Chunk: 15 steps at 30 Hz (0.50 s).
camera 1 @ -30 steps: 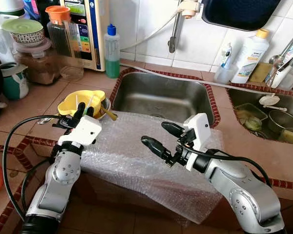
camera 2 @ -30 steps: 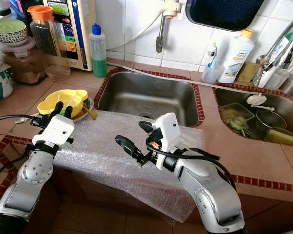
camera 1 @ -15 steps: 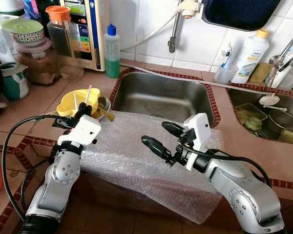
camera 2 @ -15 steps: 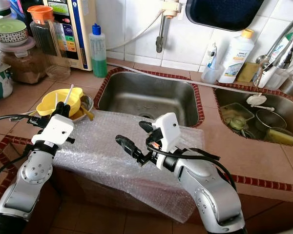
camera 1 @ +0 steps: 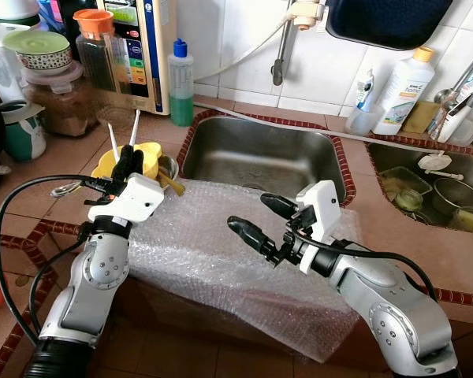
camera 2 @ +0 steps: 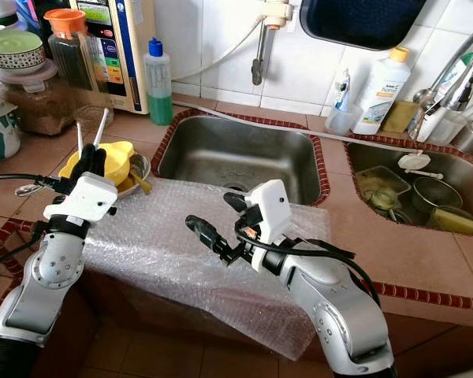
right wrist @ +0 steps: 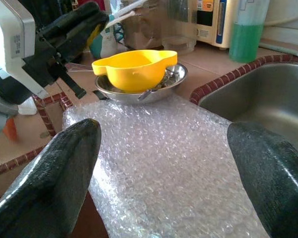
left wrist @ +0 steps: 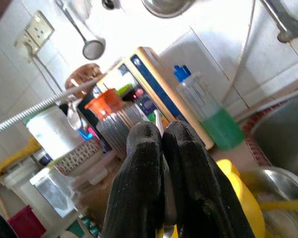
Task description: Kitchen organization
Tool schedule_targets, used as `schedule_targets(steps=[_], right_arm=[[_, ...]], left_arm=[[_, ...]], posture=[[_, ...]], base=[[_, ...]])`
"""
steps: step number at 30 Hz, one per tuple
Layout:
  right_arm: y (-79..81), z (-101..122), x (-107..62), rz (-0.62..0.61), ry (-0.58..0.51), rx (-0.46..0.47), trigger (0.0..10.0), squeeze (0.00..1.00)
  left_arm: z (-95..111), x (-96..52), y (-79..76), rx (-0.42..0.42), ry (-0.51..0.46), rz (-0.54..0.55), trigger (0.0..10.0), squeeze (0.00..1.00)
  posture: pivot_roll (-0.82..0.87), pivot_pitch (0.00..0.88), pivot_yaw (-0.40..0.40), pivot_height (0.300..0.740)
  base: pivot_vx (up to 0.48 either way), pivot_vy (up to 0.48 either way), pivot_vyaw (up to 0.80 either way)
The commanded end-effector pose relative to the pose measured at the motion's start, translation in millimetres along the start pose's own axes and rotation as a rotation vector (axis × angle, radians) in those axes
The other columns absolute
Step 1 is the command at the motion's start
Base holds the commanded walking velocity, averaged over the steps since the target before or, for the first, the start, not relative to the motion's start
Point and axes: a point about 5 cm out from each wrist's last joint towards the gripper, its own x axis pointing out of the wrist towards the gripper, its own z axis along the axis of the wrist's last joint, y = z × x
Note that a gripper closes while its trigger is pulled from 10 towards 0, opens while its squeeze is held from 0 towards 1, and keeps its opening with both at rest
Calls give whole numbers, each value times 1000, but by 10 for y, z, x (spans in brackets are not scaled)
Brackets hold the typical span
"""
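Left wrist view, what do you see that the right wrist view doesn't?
Left wrist: a wall socket and a hanging ladle. Right wrist: the open right claw over bubble wrap. Both: the left claw shut on white sticks, the yellow bowl and the green bottle.

Worktop [camera 1: 71, 161]: matt terracotta tile, smooth; bubble wrap [camera 1: 221, 252]: clear plastic, pimpled, faintly shiny; sink [camera 1: 260, 161]: brushed steel, dull sheen; yellow bowl [right wrist: 134, 69]: glossy smooth plastic, sitting in a polished metal dish [right wrist: 176, 75]; my left hand [camera 1: 126, 161] and my right hand [camera 1: 252, 220]: black fingers, the right ones rubbery with a slight sheen; wall tiles [camera 1: 229, 31]: glazed white.
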Motion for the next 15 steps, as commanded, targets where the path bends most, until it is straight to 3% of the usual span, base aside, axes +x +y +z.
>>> schedule_targets(steps=[1,5,8,11,15], right_arm=[[-25,40,1,-16,-12,-21,10000,0],[-109,74,10,-75,-39,-2,10000,0],[-309,175,51,-173,-86,50,10000,0],[-370,234,53,-189,-103,53,10000,0],[-559,393,52,-268,-177,125,10000,0]], left_arm=[[140,74,48,1,-68,25,10000,0],[334,205,18,-55,-149,-8,10000,0],[480,267,-151,-41,-265,-114,10000,0],[537,288,-219,-38,-307,-149,10000,0],[704,345,-437,-18,-429,-260,10000,0]], posture=[[30,0,-84,740],[41,0,-91,740],[41,0,-87,740],[40,0,-80,740],[34,0,-70,740]], base=[[0,0,0],[0,0,0],[0,0,0],[0,0,0],[0,0,0]])
